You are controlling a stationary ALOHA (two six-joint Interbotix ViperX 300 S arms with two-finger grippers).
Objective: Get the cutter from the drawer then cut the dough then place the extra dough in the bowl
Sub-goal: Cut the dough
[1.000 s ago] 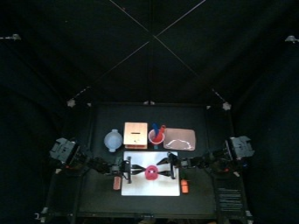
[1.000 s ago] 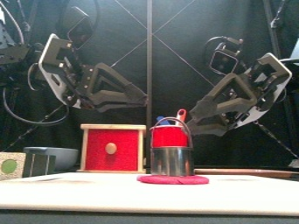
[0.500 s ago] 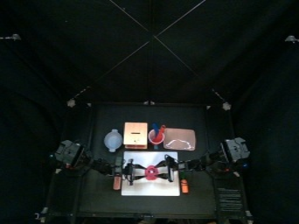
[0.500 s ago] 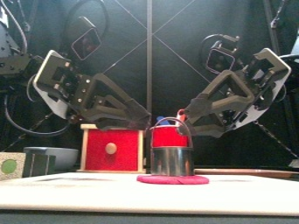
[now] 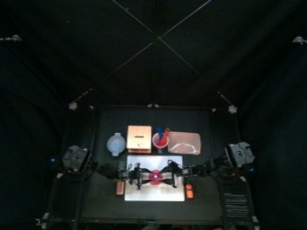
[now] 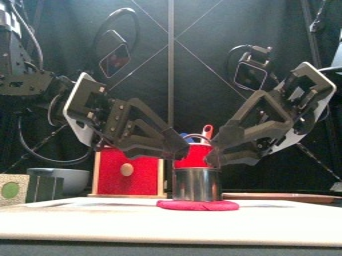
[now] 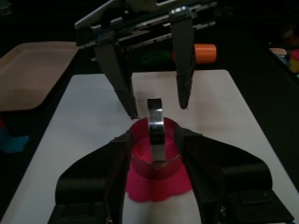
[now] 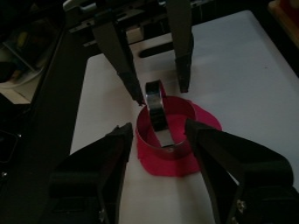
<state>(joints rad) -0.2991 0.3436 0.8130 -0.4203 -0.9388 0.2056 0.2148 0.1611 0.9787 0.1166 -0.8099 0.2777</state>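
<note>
**Inventory, largest to smallest**

1. Table (image 5: 214, 126): black, and it carries everything below. My two arms come in low from its sides and meet at the middle front.
2. White cutting board (image 5: 153, 194): directly under both pincers, giving a flat, firm base for the cut.
3. Wooden box (image 5: 139, 137): behind my left pincer, well apart. Its red drawer front looks pushed in, and since the cutter is out, I judge the fetching done.
4. Pink tray (image 5: 189, 144): behind my right pincer, well apart, with no part in this step.
5. Blue-grey bowl (image 5: 115, 142): behind my left pincer and outward of it, just beside the box. It is there to take the extra dough.
6. Red cup (image 5: 162, 139): straight behind both pincers, between the box and the tray.
7. Left pincer (image 7: 156, 144): jaws spread, one on each side of the cutter's wall (I cannot tell whether they touch it).
8. Right pincer (image 8: 159, 129): facing the left one, jaws likewise spread astride the same cutter. I judge that two guards from opposite sides keep it level while it is pressed.
9. Dough (image 6: 198, 205): a flat red disc on the board beneath both pincers, wider than the cutter.
10. Cutter (image 6: 197, 184): round metal, upright on the middle of the dough with its wire handle up. I judge the cut to be the step in hand, with the extra dough not yet lifted.
11. Pinkish block (image 5: 120, 189): on the table just outward of my left pincer, with an orange toy (image 5: 188, 190) outward of my right. Both lie beside the board.
</note>
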